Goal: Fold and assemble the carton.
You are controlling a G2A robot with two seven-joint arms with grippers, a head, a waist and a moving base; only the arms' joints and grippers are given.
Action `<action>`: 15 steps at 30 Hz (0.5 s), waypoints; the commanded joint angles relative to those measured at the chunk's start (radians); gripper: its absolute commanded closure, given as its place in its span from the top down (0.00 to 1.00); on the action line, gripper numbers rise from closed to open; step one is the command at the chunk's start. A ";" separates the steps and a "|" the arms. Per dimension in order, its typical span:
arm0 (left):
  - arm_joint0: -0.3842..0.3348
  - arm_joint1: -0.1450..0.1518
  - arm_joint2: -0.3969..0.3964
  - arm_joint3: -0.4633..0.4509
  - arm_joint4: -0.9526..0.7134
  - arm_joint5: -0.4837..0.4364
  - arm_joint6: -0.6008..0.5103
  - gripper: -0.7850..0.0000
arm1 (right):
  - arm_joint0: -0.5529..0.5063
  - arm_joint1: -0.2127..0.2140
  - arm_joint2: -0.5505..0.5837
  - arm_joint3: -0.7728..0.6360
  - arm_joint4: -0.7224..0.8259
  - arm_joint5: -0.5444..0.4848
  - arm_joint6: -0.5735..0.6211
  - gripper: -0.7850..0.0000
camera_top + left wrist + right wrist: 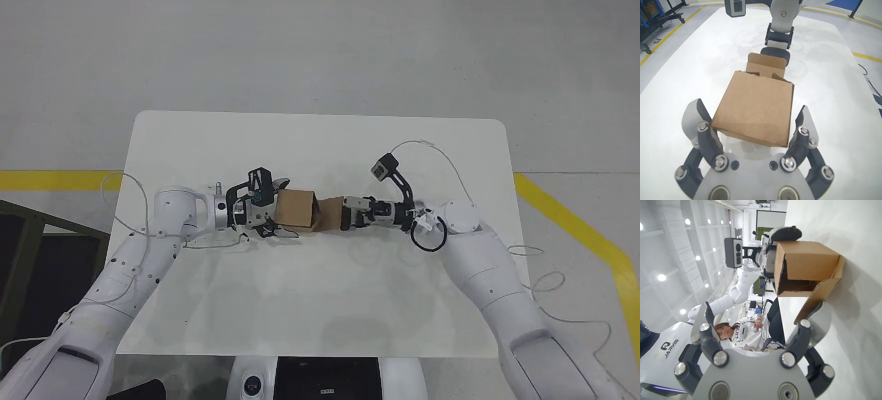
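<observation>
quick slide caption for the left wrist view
Left hand open around the carton at its near end; right hand at the far end.

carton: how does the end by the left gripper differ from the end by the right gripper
On the carton, the end at the right gripper is open, its dark inside showing; the end at the left gripper shows a flush, square edge with no opening. The right-gripper end has a flap sticking out toward that gripper; the left-gripper end has none. Both are plain brown cardboard.

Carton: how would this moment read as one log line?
carton held above table, one end open | left gripper at opposite end | right gripper jaws open, by flap
</observation>
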 commanded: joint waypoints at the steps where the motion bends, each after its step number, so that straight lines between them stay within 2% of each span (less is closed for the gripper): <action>1: 0.000 0.000 -0.001 -0.001 0.003 0.001 0.000 1.00 | -0.007 0.000 0.005 -0.022 0.038 0.009 0.009 1.00; 7: 0.002 0.000 0.000 -0.003 0.009 -0.001 0.004 1.00 | -0.011 -0.001 -0.015 -0.066 0.032 0.019 0.019 1.00; 15: 0.002 0.000 -0.002 -0.003 0.013 0.001 0.006 1.00 | 0.034 -0.025 -0.073 -0.021 -0.001 0.004 0.002 1.00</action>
